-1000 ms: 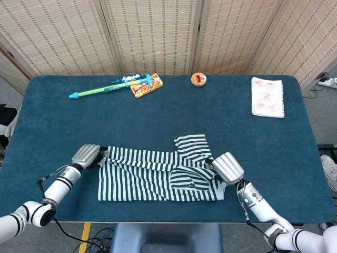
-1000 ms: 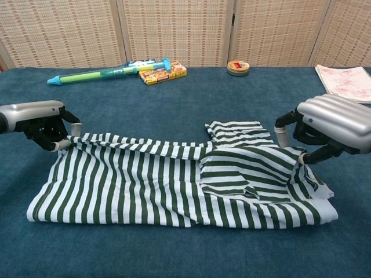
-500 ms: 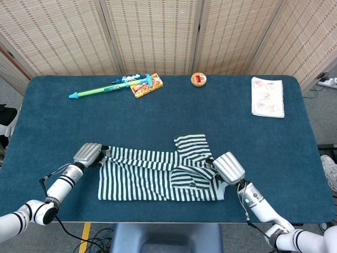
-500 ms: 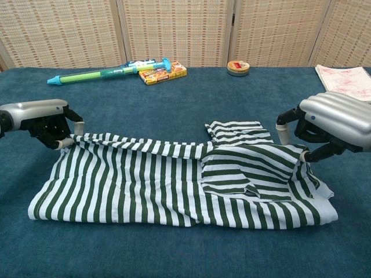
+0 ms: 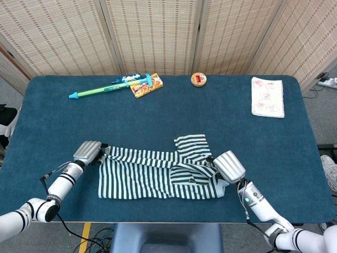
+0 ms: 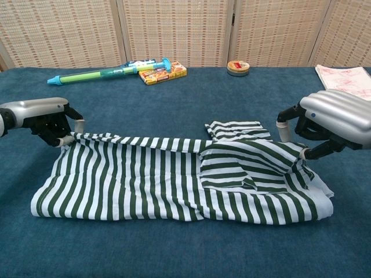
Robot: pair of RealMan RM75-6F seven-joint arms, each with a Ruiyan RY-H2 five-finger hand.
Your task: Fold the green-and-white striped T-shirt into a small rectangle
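The striped T-shirt (image 6: 174, 176) lies long axis left-to-right on the tabletop (image 6: 185, 98), left hand (image 6: 43, 119) and right hand (image 6: 324, 124) each pinching one far corner

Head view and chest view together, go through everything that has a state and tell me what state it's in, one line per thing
striped T-shirt: partly folded, far edge lifted off the table at both ends
left hand: pinches the shirt's far left corner
right hand: pinches the shirt's far right edge
toy water squirter: lying flat
snack box: lying flat, closed
round tin: lid on
notepad: lying flat
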